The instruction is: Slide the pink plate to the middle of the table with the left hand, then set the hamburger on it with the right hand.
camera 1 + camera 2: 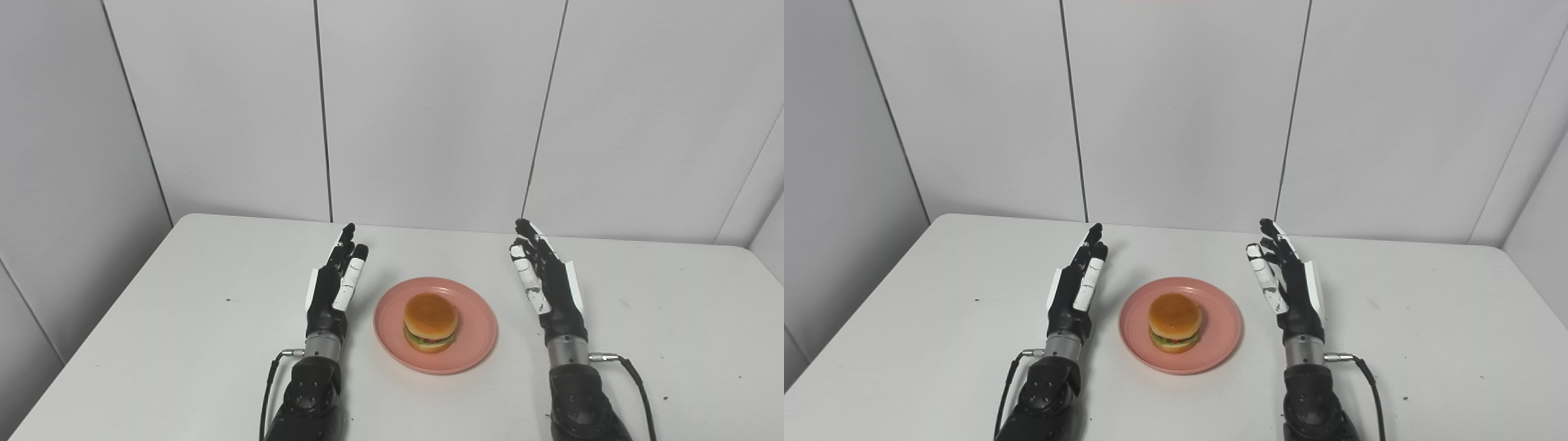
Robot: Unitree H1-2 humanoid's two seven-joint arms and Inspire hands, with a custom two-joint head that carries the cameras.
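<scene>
A pink plate [474, 343] lies near the middle of the white table [184, 306]. A hamburger [430, 322] sits upright on the plate, near its centre. My left hand [335, 282] is open, fingers straight and pointing away, just left of the plate and apart from it. My right hand [545, 275] is open too, fingers straight, to the right of the plate with a clear gap. Both hands hold nothing. The same scene shows in the right eye view, with the plate [1222, 340] and hamburger [1175, 322] between the left hand [1077, 285] and right hand [1289, 282].
Grey panelled walls [429, 110] stand close behind the table's far edge and along the left side. Thin cables [634, 376] run from both wrists. A few small dark specks mark the tabletop.
</scene>
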